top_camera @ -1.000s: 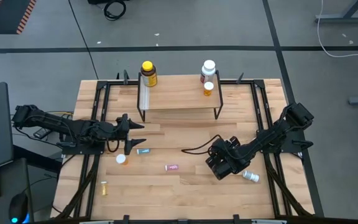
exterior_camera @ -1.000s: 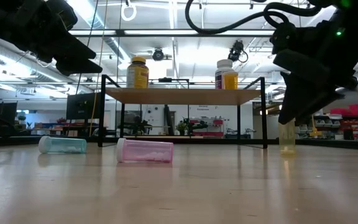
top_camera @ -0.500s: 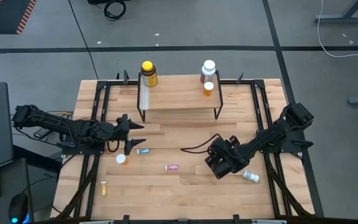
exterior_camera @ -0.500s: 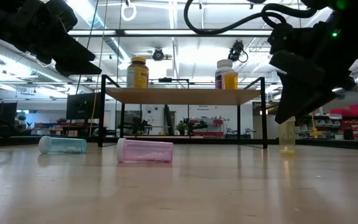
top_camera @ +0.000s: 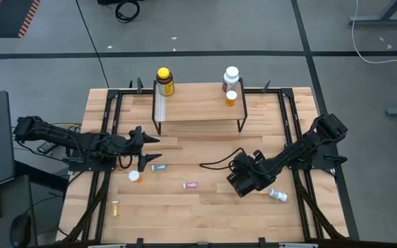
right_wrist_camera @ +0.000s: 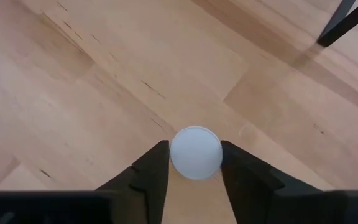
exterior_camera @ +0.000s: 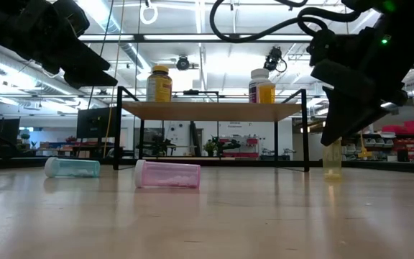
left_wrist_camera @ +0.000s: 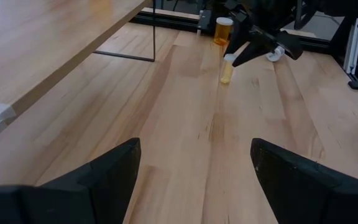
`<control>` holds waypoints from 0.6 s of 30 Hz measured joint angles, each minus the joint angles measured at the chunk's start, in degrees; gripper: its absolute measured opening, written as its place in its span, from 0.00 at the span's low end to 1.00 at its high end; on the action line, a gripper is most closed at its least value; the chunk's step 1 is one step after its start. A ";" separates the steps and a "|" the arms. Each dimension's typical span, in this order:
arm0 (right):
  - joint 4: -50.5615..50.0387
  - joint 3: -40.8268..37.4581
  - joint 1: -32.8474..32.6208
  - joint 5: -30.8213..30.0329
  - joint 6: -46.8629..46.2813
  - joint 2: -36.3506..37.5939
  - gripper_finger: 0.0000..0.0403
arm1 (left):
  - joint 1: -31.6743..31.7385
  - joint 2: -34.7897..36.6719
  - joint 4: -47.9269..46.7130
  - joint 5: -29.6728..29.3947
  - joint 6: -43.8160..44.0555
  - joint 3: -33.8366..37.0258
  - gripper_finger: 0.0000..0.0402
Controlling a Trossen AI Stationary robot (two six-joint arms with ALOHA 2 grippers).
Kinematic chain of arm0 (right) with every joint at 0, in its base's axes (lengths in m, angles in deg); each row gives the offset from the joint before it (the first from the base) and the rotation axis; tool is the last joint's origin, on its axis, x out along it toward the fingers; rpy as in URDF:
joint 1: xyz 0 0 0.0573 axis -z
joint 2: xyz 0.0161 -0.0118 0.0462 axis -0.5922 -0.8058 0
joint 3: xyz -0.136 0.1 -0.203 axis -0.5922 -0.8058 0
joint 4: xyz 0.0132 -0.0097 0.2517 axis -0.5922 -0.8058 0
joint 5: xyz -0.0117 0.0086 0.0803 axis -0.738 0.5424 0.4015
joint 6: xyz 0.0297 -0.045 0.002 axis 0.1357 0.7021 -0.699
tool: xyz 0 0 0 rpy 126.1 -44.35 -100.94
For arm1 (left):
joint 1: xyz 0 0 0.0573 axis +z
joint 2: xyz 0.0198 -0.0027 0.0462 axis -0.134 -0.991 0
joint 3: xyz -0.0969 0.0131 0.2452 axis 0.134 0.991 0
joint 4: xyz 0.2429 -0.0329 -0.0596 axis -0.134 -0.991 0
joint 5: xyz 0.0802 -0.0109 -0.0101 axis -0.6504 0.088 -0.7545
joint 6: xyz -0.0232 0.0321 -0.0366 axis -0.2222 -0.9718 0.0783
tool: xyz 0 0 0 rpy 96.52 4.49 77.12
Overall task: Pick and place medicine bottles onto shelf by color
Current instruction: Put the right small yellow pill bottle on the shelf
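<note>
the right gripper's (right_wrist_camera: 195,163) fingers (right_wrist_camera: 151,168) press both sides of a small white-capped vial (right_wrist_camera: 196,152) standing upright on the bench (top_camera: 205,213), well in front of the shelf (top_camera: 198,103). the left gripper (top_camera: 143,148) hovers with its fingers spread, grasping nothing, near a teal vial (top_camera: 159,167).

The tabletop (top_camera: 205,207) is pale planked wood with visible grain and a soft satin sheen. The shelf (top_camera: 198,103) pairs a light wooden top with thin matt black metal legs. The pink vial (exterior_camera: 167,174) and teal vial (exterior_camera: 72,167) look like translucent plastic. The right gripper (right_wrist_camera: 194,163) has matt black fingers against a smooth white cap (right_wrist_camera: 195,152)
</note>
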 joint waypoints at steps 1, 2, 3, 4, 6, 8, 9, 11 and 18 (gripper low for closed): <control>0.02 0.00 0.00 0.03 0.20 0.00 0.34 | 0.02 0.00 0.01 0.01 0.01 0.00 0.78; 0.00 0.00 0.00 0.03 0.30 0.00 0.33 | 0.02 0.00 0.00 0.00 0.01 0.00 0.78; -0.01 0.00 0.00 0.03 0.40 0.00 0.32 | -0.01 0.00 0.01 0.00 0.00 0.00 0.78; -0.02 0.00 0.00 0.03 0.42 0.00 0.32 | 0.01 0.00 0.01 0.00 0.02 0.00 0.78; 0.00 0.00 0.00 0.06 0.75 0.00 0.32 | -0.01 0.00 0.00 0.01 0.01 0.00 0.78; 0.00 0.00 0.08 0.12 1.04 0.02 0.33 | -0.01 0.00 -0.01 0.00 0.02 0.00 0.78; 0.00 0.00 0.19 0.35 1.28 0.18 0.33 | -0.01 0.00 0.01 0.01 0.02 0.00 0.78; 0.05 0.00 0.57 0.66 1.87 0.82 0.34 | 0.01 0.00 0.00 0.01 0.02 0.00 0.78; 1.55 0.00 3.12 0.27 7.75 5.88 0.34 | -0.01 0.00 0.01 0.00 0.02 0.00 0.78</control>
